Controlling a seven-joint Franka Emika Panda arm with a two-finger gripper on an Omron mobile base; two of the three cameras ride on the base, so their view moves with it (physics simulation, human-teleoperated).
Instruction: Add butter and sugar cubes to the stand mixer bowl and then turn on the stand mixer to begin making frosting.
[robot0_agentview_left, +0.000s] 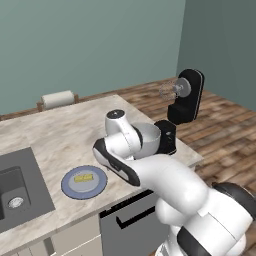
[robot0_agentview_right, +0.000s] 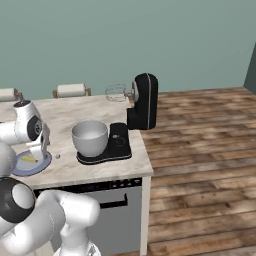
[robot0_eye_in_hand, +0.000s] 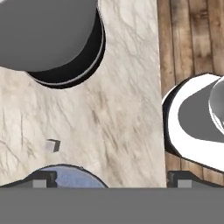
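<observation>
Yellow rectangular butter stick (robot0_agentview_left: 83, 177) is lying on round blue-grey plate (robot0_agentview_left: 70, 188); wide-open, empty gripper (robot0_eye_in_hand: 109, 178) is hovering with tiny grey sugar cube (robot0_eye_in_hand: 53, 145) at its 10 o'clock.

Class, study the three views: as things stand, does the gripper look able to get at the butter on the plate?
Probably yes. The butter lies uncovered on the plate, the gripper is open just above the counter beside it, and nothing stands between them.

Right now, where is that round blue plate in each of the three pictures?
Left base view: the plate sits lower left of centre, near the counter's front edge.
Right base view: far left, partly behind the white arm.
Hand view: a blue arc at the bottom edge.
Shared landmark: the stand mixer bowl.
</observation>
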